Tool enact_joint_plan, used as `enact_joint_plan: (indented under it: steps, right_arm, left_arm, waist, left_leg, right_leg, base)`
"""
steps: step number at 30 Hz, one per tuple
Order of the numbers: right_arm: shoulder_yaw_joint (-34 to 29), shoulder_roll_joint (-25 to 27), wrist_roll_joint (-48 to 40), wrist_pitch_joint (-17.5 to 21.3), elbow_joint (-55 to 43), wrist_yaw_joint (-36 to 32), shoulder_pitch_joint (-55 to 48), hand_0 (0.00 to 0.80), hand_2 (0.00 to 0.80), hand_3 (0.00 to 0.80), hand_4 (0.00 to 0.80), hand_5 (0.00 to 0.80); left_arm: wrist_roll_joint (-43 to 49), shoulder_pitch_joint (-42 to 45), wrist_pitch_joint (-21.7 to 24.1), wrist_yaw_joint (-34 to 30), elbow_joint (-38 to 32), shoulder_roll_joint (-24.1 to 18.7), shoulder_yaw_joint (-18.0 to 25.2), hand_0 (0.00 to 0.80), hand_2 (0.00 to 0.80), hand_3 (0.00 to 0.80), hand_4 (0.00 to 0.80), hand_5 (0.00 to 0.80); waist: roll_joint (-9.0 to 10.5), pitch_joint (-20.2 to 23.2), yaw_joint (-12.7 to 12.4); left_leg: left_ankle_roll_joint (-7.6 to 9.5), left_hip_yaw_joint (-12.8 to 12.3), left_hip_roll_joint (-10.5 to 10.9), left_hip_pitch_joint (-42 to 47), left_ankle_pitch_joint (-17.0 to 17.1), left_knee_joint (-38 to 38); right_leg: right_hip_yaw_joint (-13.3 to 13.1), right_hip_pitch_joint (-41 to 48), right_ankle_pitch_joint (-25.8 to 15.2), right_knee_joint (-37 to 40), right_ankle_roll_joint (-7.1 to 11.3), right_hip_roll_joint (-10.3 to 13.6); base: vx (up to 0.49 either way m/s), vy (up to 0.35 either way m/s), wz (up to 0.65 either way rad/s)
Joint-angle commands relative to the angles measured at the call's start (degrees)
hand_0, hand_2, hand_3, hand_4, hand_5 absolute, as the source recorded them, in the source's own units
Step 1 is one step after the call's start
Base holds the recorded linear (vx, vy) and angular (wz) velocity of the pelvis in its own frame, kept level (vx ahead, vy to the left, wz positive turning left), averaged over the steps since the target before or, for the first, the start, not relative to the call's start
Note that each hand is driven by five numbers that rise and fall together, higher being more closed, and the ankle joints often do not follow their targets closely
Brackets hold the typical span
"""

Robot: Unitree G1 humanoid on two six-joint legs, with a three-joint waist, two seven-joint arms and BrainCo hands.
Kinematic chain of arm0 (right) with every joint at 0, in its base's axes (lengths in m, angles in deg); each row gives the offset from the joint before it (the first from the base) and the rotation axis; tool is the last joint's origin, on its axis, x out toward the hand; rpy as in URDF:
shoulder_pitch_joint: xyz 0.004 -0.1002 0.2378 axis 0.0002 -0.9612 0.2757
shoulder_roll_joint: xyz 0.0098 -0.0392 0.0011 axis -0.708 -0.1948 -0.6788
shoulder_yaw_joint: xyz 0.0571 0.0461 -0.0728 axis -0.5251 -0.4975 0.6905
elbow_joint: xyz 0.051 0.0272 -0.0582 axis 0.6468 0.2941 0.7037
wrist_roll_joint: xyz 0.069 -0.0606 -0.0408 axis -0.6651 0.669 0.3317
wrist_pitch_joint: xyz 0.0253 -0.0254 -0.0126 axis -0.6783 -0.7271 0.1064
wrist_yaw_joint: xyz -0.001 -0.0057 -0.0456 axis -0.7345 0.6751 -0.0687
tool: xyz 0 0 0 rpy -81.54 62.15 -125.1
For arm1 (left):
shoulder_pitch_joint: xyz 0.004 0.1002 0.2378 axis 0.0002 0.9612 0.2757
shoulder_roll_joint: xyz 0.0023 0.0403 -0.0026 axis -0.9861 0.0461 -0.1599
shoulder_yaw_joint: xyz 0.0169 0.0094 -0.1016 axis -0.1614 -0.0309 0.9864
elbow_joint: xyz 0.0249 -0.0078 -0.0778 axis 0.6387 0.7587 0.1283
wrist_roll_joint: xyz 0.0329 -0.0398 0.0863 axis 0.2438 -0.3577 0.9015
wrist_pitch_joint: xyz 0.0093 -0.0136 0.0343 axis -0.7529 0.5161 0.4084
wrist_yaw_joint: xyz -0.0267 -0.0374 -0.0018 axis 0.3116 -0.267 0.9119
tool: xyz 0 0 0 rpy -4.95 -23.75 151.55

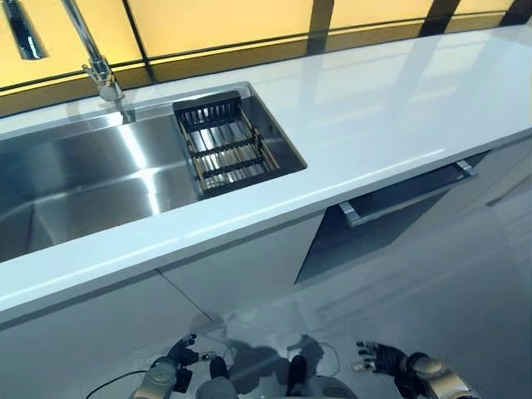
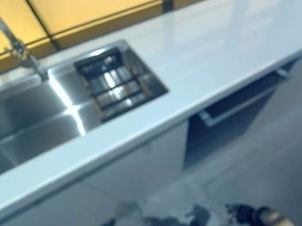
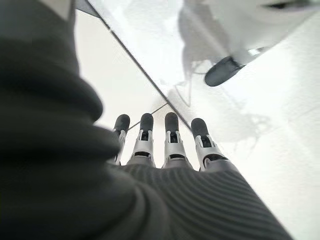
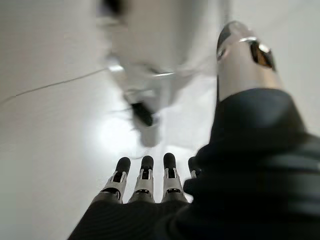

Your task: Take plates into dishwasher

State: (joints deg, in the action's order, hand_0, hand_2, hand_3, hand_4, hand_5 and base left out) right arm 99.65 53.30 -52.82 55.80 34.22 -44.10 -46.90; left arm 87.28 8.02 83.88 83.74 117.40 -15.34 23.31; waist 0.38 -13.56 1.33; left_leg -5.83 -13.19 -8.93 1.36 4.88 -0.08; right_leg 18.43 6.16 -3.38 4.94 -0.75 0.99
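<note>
No plates show in any view, so their place cannot be told. The dishwasher sits under the white worktop, well up and ahead of the right hand's fingers; its door looks slightly ajar, a long silver handle bar standing out from a dark gap below the worktop edge.

The left hand hangs low by the floor, well below the worktop's front edge. In its wrist view the fingers run straight in a row, spread narrowly, with nothing between them; the pale glossy floor lies past the dark tips. The right hand hangs just as low on the other side, its fingers likewise straight and relaxed, holding nothing, pointed at the floor.

Far above and ahead of the left fingers, a stainless steel sink is sunk into the worktop. A dark slatted drain basket sits in the sink's right end, the end nearer the dishwasher. A chrome tap rises from behind the sink's back rim. Beyond the worktop, yellow wall panels with dark dividers run along the back. White cabinet fronts fill the space under the sink, between the 2 hands and the worktop.
</note>
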Motion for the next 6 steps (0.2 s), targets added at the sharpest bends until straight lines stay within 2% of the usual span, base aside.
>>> enact_joint_plan:
  steps: [1, 3, 6]
  right_arm:
    - [1.65, -3.07, 4.55, -0.35, 6.34, 7.32, 6.06, 0.0, 0.0, 0.0, 0.0, 0.0]
    - [1.69, -4.08, 5.3, 0.55, 11.36, 12.47, 7.62, 0.0, 0.0, 0.0, 0.0, 0.0]
    - [1.78, -5.18, 7.28, 0.92, 15.12, 14.53, 9.22, 0.0, 0.0, 0.0, 0.0, 0.0]
  left_arm:
    - [3.57, -3.34, -0.26, 0.83, 1.44, -1.01, -2.02, 0.0, 0.0, 0.0, 0.0, 0.0]
    - [4.19, -3.24, 0.02, 0.36, 1.78, -0.64, -2.85, 0.0, 0.0, 0.0, 0.0, 0.0]
    - [5.01, -2.58, 0.15, -0.11, 2.03, 0.22, -3.52, 0.0, 0.0, 0.0, 0.0, 0.0]
  waist:
    - [1.26, -0.27, -3.37]
    - [0.5, -0.48, -4.61]
    - [0.0, -0.44, -5.53]
  left_leg:
    - [0.34, 0.64, 2.56, -5.83, 1.31, 5.34]
    - [0.19, 1.5, 3.06, -6.62, 1.97, 5.47]
    - [0.67, 1.85, 3.45, -6.71, 0.85, 6.04]
  right_leg:
    - [-1.06, 1.98, 8.11, -5.59, 0.32, -0.85]
    - [-0.59, 2.58, 8.16, -5.4, 0.24, -0.85]
    - [0.06, 2.7, 8.17, -5.51, 0.13, -0.22]
  base:
    - [0.025, -0.001, 0.4]
    - [0.006, 0.018, 0.44]
    - [-0.018, 0.056, 0.43]
